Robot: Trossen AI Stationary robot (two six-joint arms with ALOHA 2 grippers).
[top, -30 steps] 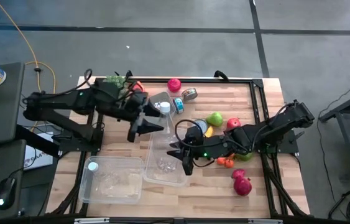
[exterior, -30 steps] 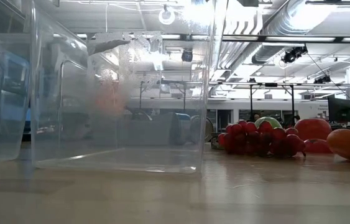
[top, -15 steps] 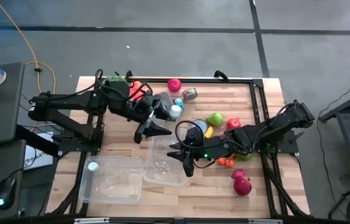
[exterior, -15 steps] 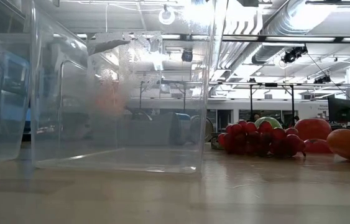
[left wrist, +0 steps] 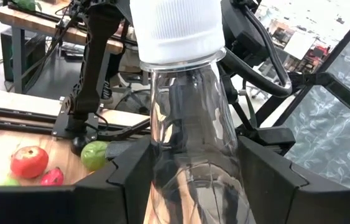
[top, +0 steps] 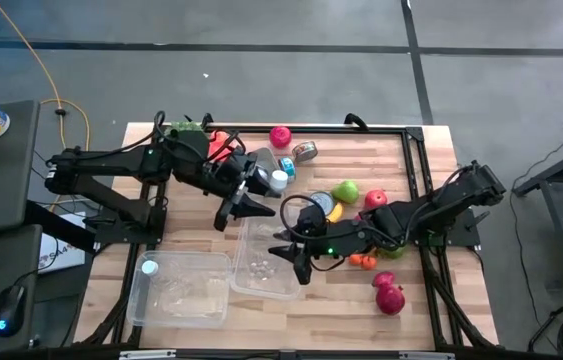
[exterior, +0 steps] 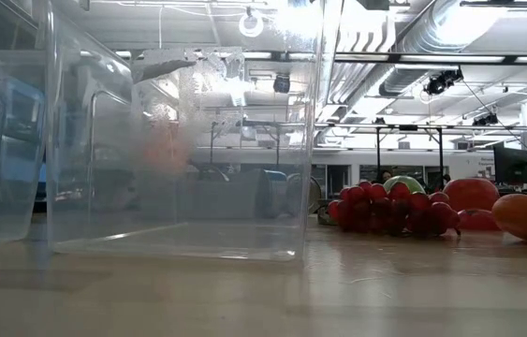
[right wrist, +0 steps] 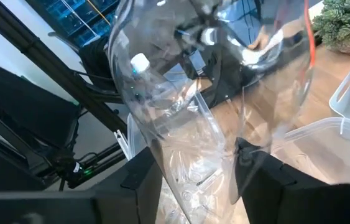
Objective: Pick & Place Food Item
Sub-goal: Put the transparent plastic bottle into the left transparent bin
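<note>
two clear bins [top: 266, 262] — one bottle [top: 273, 180], two pincers [top: 244, 203]

Grey floor [top: 261, 70]; exposed ceiling ducts [exterior: 413, 56]; bright lights [exterior: 296, 19]

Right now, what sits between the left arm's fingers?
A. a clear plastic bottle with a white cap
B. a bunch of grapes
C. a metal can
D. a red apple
A: in the left wrist view the clear bottle with its white cap stands between the dark fingers.

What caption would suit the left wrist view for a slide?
Left gripper holds a clear plastic bottle with a white cap, fruit on the table beyond.
</note>
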